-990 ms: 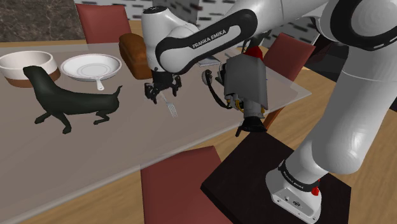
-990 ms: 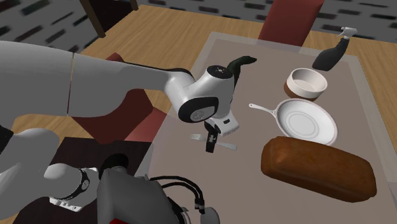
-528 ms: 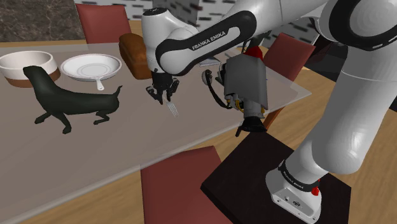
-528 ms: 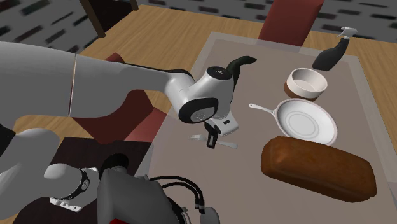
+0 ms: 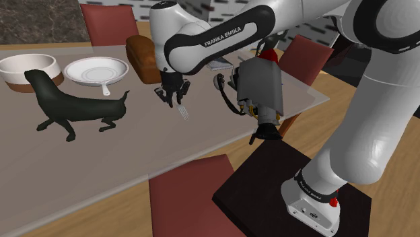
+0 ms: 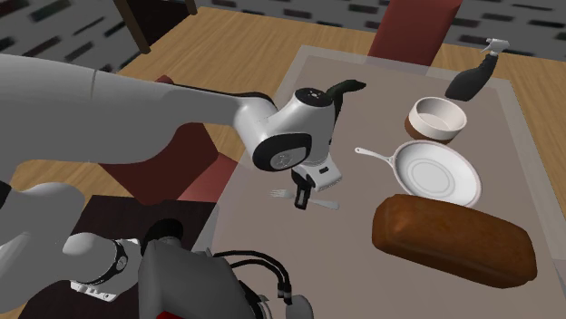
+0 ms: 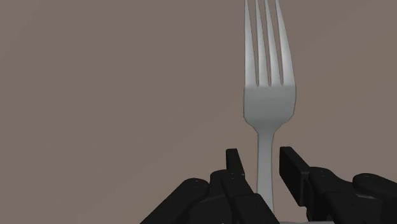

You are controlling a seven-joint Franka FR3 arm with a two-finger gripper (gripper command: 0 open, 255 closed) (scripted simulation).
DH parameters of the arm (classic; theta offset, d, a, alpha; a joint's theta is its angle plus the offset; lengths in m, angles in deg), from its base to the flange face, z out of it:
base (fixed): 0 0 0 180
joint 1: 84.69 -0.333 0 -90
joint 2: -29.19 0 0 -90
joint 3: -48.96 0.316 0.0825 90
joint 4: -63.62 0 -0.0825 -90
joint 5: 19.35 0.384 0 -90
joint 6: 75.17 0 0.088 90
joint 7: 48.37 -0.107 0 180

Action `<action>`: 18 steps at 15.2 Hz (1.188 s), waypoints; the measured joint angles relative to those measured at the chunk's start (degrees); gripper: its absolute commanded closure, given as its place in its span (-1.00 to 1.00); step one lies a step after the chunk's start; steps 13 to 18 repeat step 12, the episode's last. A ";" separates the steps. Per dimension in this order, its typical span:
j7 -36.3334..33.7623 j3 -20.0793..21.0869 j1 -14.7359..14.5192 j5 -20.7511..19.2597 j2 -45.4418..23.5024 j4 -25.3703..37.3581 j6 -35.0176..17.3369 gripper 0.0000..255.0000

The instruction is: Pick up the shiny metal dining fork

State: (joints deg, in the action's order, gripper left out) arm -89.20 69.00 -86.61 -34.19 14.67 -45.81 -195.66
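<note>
A: Start with the big things. What is there?

B: The white arm (image 5: 222, 37) reaches from its dark stand (image 5: 269, 182) over a grey-brown table (image 5: 101, 161). A red chair (image 5: 195, 202) is tucked in at the near edge in the shoulder view.

A: And on the table?

B: A brown loaf (image 6: 453, 240) lies at the second exterior view's lower right. A black dog (image 5: 74, 108) stands at the shoulder view's left. A white pan (image 6: 442, 174) sits beside the loaf, and a white bowl (image 6: 437, 116) is just past the pan. A dark bottle (image 6: 472, 80) stands at the far end.

A: Where is the hand?

B: The gripper (image 7: 262, 162) points down over the table, in front of the loaf and to the right of the dog's tail in the shoulder view.

A: Wide or narrow?

B: Narrow. Its fingers (image 7: 291, 167) are drawn in on either side of a handle but stand clear of it.

A: So that is the fork?

B: Yes. The fork (image 7: 269, 95) is plain grey. Its handle is between the fingers, and its tines stretch away from them over bare tabletop. In the second exterior view it lies crosswise, with the tines toward that view's left. I cannot tell whether it touches the table or hangs just above it.
</note>
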 measured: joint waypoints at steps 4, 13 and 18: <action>0.73 0.23 0.12 0.81 1.32 1.25 2.42 1.00; 2.11 0.56 0.24 2.15 3.43 4.65 7.65 1.00; 2.11 0.56 0.24 2.15 3.43 4.65 7.65 1.00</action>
